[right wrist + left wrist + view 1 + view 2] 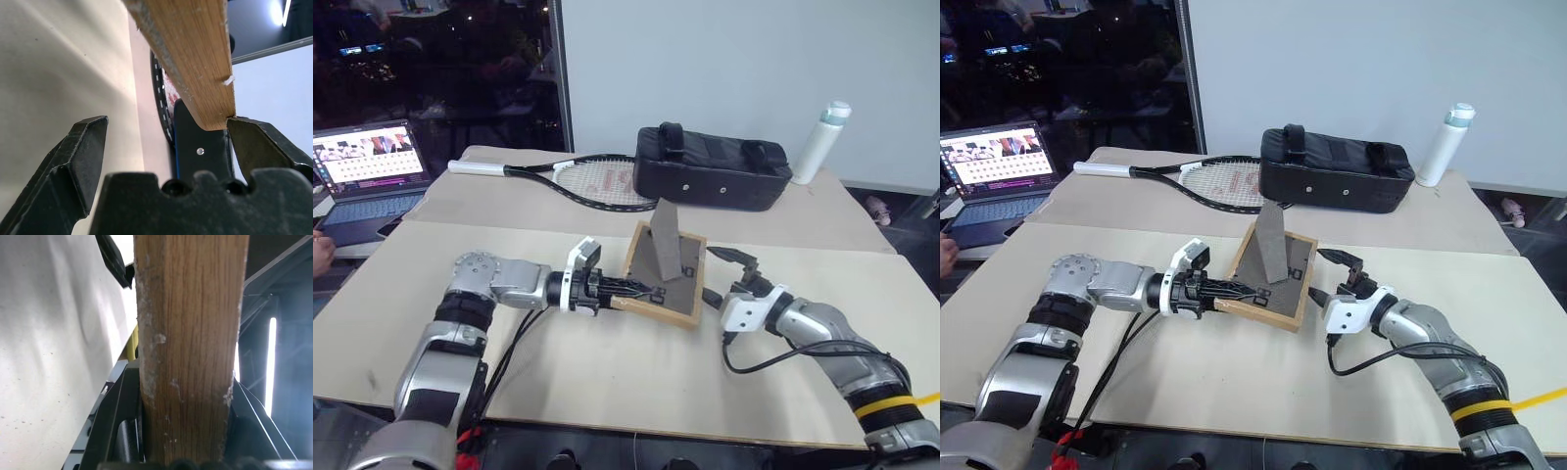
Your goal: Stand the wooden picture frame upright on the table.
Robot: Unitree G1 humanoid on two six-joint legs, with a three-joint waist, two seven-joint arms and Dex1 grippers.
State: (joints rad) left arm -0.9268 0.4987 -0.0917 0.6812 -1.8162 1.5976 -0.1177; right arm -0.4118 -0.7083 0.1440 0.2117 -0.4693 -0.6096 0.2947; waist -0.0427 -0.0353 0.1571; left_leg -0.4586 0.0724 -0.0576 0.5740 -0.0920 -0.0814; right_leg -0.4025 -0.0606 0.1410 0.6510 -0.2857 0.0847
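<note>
Your left gripper (641, 292) is clamped on the near-left edge of the wooden picture frame (668, 276), holding it tilted with its dark back up and the fold-out stand (663, 238) raised, over the middle of the table (607, 362). Your right gripper (729, 271) sits just beside the frame's right edge, its 2 fingers spread wide, one fingertip (244, 142) touching the frame's corner.

Light-wood picture frame (664, 277) shows its dark grey-brown back.
Beige table (607, 362); black bag (710, 168); white bottle (821, 143) capped pale green.
</note>
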